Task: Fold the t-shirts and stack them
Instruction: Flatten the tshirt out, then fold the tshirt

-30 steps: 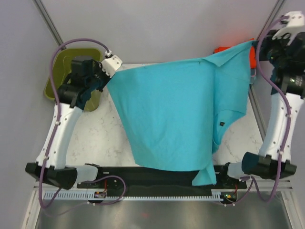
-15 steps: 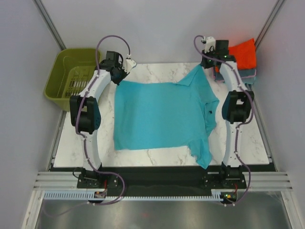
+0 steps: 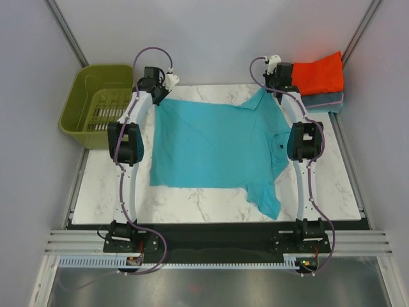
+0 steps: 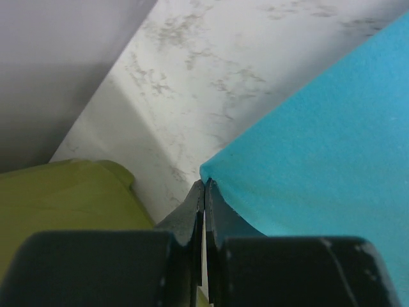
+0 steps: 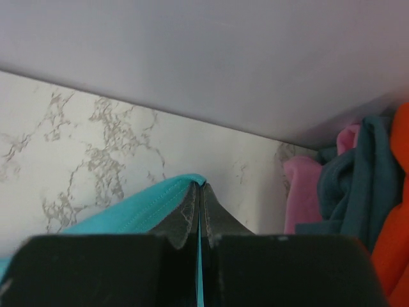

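Open passage: bare worktop (image 3: 192, 208) along near edge, narrower strips either side of teal shirt (image 3: 217, 144). Far left blocked by basket (image 3: 77, 96); far right by folded stack (image 3: 319, 73); wall (image 3: 217, 38) close behind.

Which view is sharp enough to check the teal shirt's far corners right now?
Top external: even light, no glare, teal shirt sharp but its corners small. Left wrist: left gripper blurred and dark up close, the cloth corner at its tips fairly crisp. Right wrist: right gripper blurred too, the folded stack soft.
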{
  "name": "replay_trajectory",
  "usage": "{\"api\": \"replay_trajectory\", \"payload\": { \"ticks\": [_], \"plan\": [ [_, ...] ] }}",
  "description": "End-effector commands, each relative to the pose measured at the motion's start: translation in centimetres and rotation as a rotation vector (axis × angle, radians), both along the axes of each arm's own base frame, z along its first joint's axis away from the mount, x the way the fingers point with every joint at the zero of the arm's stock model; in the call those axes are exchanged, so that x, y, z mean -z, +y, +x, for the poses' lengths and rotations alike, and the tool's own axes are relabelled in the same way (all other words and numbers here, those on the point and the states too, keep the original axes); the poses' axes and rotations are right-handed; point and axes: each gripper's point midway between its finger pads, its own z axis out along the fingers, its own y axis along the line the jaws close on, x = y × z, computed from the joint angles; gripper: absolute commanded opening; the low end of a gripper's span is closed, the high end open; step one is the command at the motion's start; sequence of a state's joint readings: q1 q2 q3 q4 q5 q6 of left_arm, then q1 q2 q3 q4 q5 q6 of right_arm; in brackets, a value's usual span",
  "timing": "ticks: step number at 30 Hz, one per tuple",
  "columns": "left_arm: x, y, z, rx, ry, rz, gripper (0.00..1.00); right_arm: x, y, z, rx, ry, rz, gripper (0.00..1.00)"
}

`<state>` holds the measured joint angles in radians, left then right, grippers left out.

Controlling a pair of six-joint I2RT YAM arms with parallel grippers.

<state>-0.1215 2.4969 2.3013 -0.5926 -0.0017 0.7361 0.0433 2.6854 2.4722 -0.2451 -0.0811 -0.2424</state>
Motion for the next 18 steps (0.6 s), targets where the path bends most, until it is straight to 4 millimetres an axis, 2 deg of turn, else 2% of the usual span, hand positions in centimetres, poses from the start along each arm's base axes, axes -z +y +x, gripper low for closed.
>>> {"api": "replay_trajectory", "payload": {
  "ticks": [1,4,5,7,8,11,13,14,15,16,17,18],
  "plan": [
    [-4.5,3.5,4.0,-0.053,-0.209,0.055,0.02,-5.8,-1.5,2.5,0.090,-0.200,0.016,0.00],
    [-5.1,4.0,4.3,-0.060,-0.231,0.052,0.02,-7.5,-1.6,2.7,0.088,-0.238,0.015,0.00],
    [-5.3,4.0,4.2,-0.060,-0.233,0.052,0.02,-8.8,-1.6,2.6,0.088,-0.255,0.017,0.00],
    [-6.0,3.9,3.8,-0.060,-0.235,0.043,0.02,-9.7,-1.8,2.3,0.092,-0.261,0.020,0.00],
    [-6.2,3.7,3.6,-0.063,-0.235,0.029,0.02,-10.8,-1.9,2.0,0.093,-0.269,0.017,0.00],
    [-6.8,3.2,2.8,-0.060,-0.229,-0.010,0.02,-11.7,-1.7,1.0,0.076,-0.250,0.011,0.00],
    [-6.7,3.0,2.3,-0.063,-0.215,-0.028,0.02,-10.5,-1.4,0.2,0.053,-0.203,0.012,0.00],
    [-7.6,2.8,1.9,-0.060,-0.225,-0.035,0.02,-11.4,-1.1,-0.4,0.038,-0.198,0.014,0.00],
    [-6.9,2.7,1.3,-0.055,-0.201,-0.030,0.02,-11.4,-0.7,-0.8,0.018,-0.185,0.020,0.00],
    [-6.9,2.6,1.0,-0.053,-0.194,-0.029,0.02,-10.4,-0.6,-1.4,0.009,-0.153,0.022,0.00],
    [-8.0,2.6,0.5,-0.054,-0.206,-0.032,0.02,-11.8,-0.3,-2.1,0.001,-0.160,0.026,0.00],
    [-7.2,2.2,-0.1,-0.035,-0.183,-0.049,0.02,-12.1,-0.2,-2.6,-0.009,-0.154,0.030,0.00]
  ]
}}
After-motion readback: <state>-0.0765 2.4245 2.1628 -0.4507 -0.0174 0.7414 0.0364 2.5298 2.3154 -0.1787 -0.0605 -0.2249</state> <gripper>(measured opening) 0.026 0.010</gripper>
